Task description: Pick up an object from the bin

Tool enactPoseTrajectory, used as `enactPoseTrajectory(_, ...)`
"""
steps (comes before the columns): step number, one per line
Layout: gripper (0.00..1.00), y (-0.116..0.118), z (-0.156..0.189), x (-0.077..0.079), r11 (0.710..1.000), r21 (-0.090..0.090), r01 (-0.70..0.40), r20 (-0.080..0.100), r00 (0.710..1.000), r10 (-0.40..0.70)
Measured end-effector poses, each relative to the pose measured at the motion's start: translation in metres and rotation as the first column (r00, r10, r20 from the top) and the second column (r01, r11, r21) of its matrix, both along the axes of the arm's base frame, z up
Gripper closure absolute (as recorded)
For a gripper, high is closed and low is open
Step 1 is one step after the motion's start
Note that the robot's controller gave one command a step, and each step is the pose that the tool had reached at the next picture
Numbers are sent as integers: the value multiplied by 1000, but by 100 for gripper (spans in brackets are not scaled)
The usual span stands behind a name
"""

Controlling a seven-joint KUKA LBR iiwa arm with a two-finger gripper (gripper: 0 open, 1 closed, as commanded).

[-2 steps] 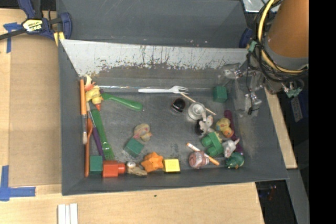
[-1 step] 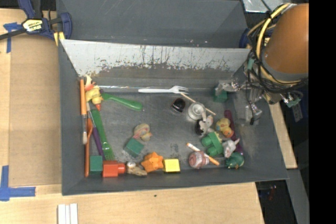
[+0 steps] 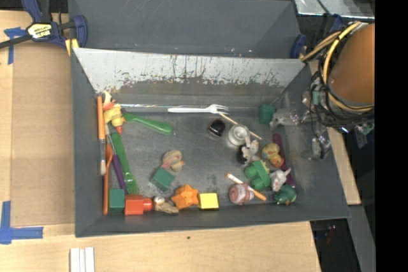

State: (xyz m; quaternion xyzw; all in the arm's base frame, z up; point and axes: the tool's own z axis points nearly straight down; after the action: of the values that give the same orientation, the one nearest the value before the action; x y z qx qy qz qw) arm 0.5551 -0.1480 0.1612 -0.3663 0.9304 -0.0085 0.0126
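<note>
1. Biggest: grey bin (image 3: 191, 35), centre frame.
2. Robot arm (image 3: 354, 67), right edge.
3. Lower right of floor: toy heap (image 3: 264, 169).
4. Mid-right, over bin's right wall: gripper (image 3: 319, 144); open/closed & load: can't tell.
5. Nearest, just left: small green toy (image 3: 266, 113).

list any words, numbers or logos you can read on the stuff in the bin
None can be read.
Yellow block, red block, green block: plain faces, no marks.
Heap of small toys at right: too small to tell whether any carries print.
Bin: scratches on the wall, no lettering.
</note>
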Motion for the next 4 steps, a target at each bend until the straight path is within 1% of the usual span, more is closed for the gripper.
enactPoseTrajectory(1,100,12,-82,-18,947,-6,-320,2,947,320)
enactPoseTrajectory(2,100,12,-81,-18,947,-7,-321,2,947,321)
enactPoseTrajectory(3,100,38,-33,-13,944,-8,-329,8,944,329)
enactPoseTrajectory(4,100,38,-23,-16,942,-11,-335,5,942,335)
